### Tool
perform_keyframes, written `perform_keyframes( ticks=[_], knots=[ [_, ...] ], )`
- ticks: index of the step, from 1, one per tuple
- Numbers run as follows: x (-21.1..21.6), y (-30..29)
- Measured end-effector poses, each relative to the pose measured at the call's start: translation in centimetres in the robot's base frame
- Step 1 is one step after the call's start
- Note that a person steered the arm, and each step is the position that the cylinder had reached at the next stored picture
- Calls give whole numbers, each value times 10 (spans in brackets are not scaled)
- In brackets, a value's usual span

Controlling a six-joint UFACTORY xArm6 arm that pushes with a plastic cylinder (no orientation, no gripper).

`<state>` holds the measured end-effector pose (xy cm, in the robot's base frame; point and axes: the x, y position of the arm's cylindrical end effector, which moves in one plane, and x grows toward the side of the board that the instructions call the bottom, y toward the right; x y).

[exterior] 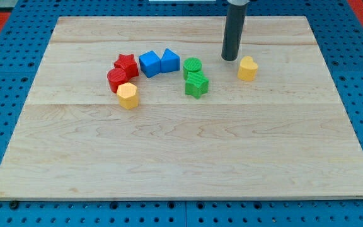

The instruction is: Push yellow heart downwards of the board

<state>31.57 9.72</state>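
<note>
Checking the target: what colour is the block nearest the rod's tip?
Yellow: the heart lies just right of my tip, seen in the one camera view.

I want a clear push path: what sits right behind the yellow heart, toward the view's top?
Behind the yellow heart is bare board; my tip stands at its upper left, slightly apart. The heart hides the strip of board directly behind it.

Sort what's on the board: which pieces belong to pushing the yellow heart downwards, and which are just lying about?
Part of the job:
- yellow heart, at the view's right
- my tip, just to its upper left

Lying about:
- yellow hexagon block
- two red blocks
- two blue blocks
- two green blocks
</note>
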Motion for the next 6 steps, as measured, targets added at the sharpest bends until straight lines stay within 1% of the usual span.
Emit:
perform_keyframes(
  ticks=[1,2,4,5,6],
  knots=[
    [-4,19],
    [15,27],
    [106,27],
    [126,31],
    [112,44]
  ],
)
